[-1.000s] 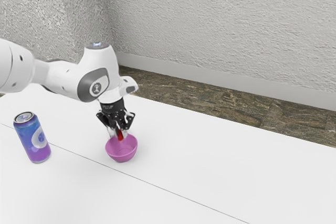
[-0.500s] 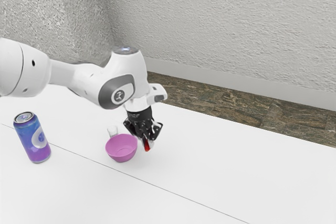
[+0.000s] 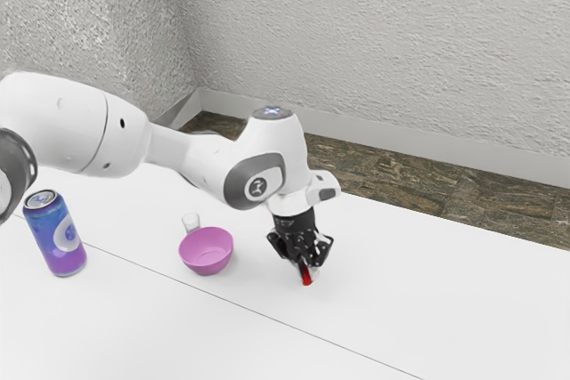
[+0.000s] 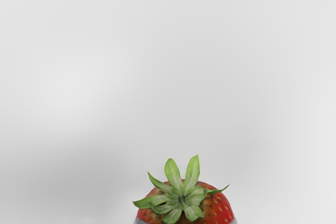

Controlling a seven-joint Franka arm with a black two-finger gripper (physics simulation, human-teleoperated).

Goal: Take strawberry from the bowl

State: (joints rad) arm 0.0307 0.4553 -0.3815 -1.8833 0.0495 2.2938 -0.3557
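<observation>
My gripper is over the white table, on the exterior view's right of the pink bowl and apart from it. It is shut on the red strawberry, whose red part shows between the fingertips, low by the table top. In the wrist view the strawberry sits at the lower edge with its green leaves facing the camera, a bit of grey at either side of it. The bowl's inside shows no fruit.
A small clear glass stands right behind the bowl. At the exterior view's left a blue and purple can stands upright on the table. A textured wall rises beyond the table.
My gripper has carried the strawberry out from over the bowl toward the exterior view's right and nearer its lower edge. The bowl and can have kept their places.
</observation>
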